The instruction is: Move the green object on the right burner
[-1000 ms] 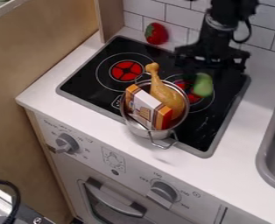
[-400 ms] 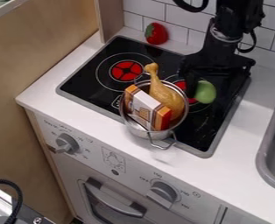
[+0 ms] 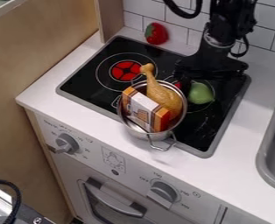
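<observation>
Most looks done: the green thing sits over the right burner; the claw's opening and grip, I can't tell.

Shiny metal pot; glossy black cooktop; smooth matt white counter.

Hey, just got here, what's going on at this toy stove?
A robot gripper hangs right at a green object over the right burner; whether it holds it, I can't tell. Beside them, a metal pot with a toy drumstick and a small box inside overlaps the burner area. A red toy strawberry lies behind the stove.
</observation>
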`<state>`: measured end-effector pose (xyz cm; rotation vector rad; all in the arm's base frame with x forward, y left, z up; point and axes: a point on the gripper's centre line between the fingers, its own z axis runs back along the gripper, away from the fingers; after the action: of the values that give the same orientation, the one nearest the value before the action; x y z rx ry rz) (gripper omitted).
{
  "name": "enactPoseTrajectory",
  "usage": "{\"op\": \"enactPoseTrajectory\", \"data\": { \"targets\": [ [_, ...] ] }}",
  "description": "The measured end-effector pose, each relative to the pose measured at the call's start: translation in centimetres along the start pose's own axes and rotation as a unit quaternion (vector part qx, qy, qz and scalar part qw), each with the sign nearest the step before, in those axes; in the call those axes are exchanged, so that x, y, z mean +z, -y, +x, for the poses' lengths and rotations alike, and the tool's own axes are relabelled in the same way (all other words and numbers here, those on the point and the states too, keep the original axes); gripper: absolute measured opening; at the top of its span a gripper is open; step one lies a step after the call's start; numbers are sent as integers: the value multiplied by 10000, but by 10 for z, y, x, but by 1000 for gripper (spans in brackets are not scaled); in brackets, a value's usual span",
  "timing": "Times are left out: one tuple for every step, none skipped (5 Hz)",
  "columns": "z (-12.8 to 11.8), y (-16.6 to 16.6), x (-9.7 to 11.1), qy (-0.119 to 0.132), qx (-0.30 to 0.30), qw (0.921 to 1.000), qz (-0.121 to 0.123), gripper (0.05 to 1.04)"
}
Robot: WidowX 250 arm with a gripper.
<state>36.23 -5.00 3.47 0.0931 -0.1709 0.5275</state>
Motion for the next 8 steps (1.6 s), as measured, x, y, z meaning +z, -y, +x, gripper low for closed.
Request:
{"op": "enactPoseTrajectory", "data": {
  "targets": [
    [7,0,8,-37,17,10000,-4,995],
    [14,0,18,-189,30,9998,-10,995],
    [19,1,22,-384,30,9992,56,995],
    [27,0,36,-528,30,9986,72,995],
    [26,-7,45,-855,-141,9960,199,995],
    [20,-15,47,-1145,-440,9918,347,995],
    [19,-20,48,-1237,-620,9895,420,995],
    [18,-25,48,-1321,-720,9876,446,995]
  ]
}}
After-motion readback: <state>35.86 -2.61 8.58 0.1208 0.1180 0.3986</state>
